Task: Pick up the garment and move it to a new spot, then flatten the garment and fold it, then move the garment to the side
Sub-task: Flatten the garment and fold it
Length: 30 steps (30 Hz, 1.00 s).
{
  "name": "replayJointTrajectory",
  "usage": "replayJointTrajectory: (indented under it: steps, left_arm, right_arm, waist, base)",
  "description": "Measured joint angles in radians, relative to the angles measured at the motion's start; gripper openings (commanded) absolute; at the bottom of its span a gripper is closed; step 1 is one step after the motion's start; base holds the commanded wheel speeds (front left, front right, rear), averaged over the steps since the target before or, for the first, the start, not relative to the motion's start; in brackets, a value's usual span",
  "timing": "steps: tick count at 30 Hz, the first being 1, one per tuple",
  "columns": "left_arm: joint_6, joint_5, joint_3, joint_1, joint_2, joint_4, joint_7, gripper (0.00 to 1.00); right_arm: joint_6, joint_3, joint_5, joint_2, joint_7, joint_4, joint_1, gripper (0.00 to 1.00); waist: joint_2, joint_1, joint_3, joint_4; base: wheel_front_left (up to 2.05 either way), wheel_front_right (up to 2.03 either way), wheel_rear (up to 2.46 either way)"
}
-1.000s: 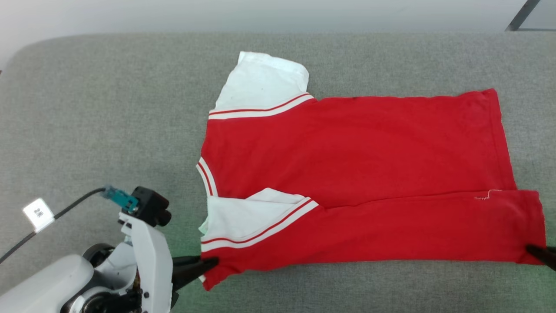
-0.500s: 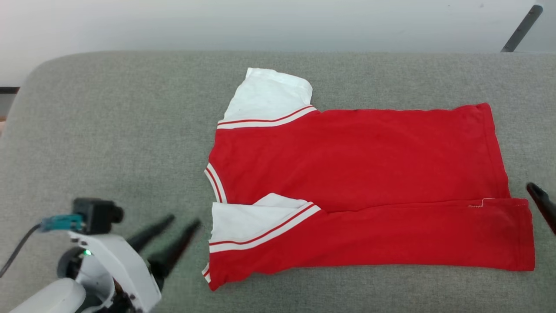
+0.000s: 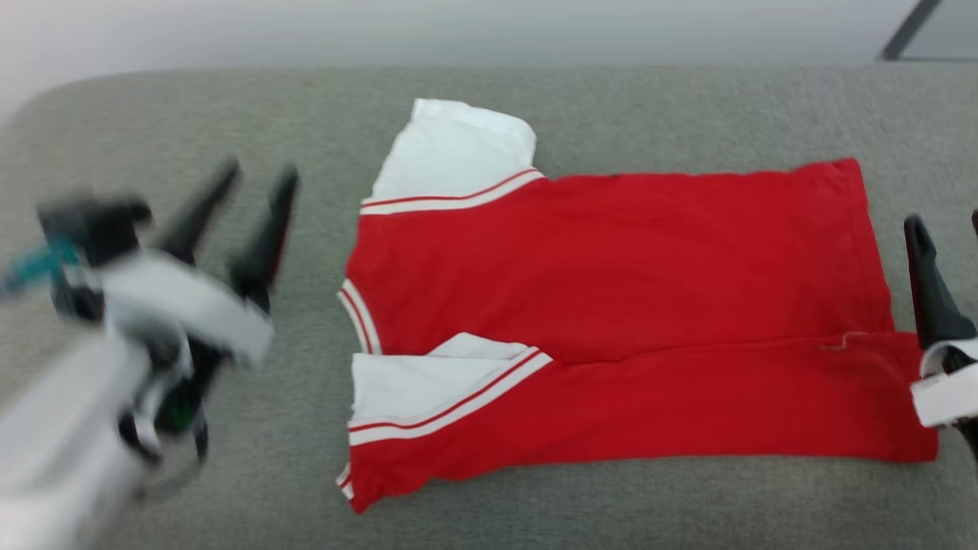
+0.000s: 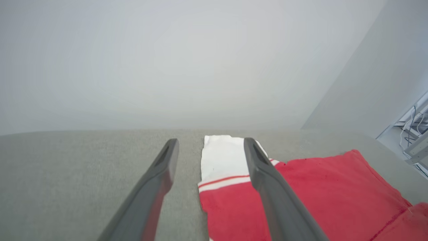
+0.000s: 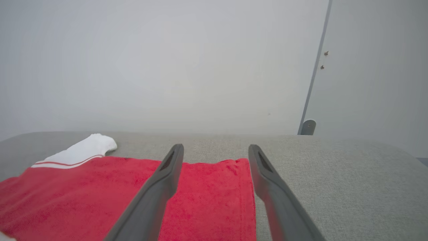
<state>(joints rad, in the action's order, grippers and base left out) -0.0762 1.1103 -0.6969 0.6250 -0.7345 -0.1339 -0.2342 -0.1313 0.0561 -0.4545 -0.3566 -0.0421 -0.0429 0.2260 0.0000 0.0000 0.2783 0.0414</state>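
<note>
The garment (image 3: 611, 267) is a red T-shirt with white sleeves and striped trim. It lies flat on the grey padded surface (image 3: 191, 99), collar to the left, with its near long side folded over onto the body. No number shows. My left gripper (image 3: 260, 174) hovers open and blurred left of the collar, touching nothing. The left wrist view looks past the left gripper (image 4: 210, 142) to the far white sleeve (image 4: 220, 157). My right gripper (image 3: 945, 223) stands open beside the hem at the right edge. In the right wrist view the right gripper (image 5: 216, 148) straddles the hem of the garment (image 5: 207, 201).
A pale wall rises behind the surface's far edge. A dark slanted leg (image 3: 905, 30) shows at the top right. A grey post (image 5: 312, 87) stands behind the right end. Shelving with cables (image 4: 414, 134) is off to the right. Bare grey surface lies left of the shirt.
Both grippers opened and let go of the garment's near edge, then moved away from it toward the far side. The garment stayed flat. The head camera shifted.
</note>
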Motion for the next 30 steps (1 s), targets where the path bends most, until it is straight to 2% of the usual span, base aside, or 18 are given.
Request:
replayJointTrajectory:
  steps: [4, 11, 18, 23, 27, 30]
  left_arm:
    - [0.045, -0.040, -0.001, 0.189, 0.028, -0.120, 0.058, 1.00]
    - [0.120, -0.113, -0.035, 0.489, 0.046, -0.383, 0.204, 1.00]
    - [0.192, -0.139, -0.131, 0.673, 0.072, -0.626, 0.438, 1.00]
    - [0.204, -0.044, -0.166, 0.727, 0.075, -0.717, 0.694, 1.00]
    - [0.205, 0.013, -0.214, 0.748, 0.034, -0.715, 0.889, 1.00]
    - [0.206, 0.034, -0.226, 0.770, -0.008, -0.712, 0.940, 1.00]
  right_arm:
    - [0.000, -0.019, 0.028, 0.054, 0.068, 0.013, 0.041, 1.00]
    - [0.000, -0.081, 0.057, 0.112, 0.136, 0.035, 0.108, 1.00]
    - [0.000, -0.134, 0.042, 0.136, 0.185, 0.043, 0.156, 1.00]
    - [0.000, -0.179, 0.026, 0.142, 0.189, 0.034, 0.157, 1.00]
    - [0.000, -0.198, 0.021, 0.142, 0.186, 0.024, 0.154, 1.00]
    - [0.000, -0.218, 0.015, 0.143, 0.184, 0.030, 0.153, 1.00]
  waist:
    - [0.0000, 0.0000, 0.028, -0.031]
    - [0.0000, 0.0000, 0.086, -0.118]
    - [0.0000, 0.0000, 0.156, -0.211]
    - [0.0000, 0.0000, 0.203, -0.273]
    - [0.0000, 0.0000, 0.243, -0.311]
    - [0.0000, 0.0001, 0.268, -0.338]
  base:
    - [0.00, 0.00, 0.00]
    - [0.00, 0.00, 0.00]
    - [0.00, 0.00, 0.00]
    - [0.00, 0.00, 0.00]
    - [0.00, 0.00, 0.00]
    - [0.00, 0.00, 0.00]
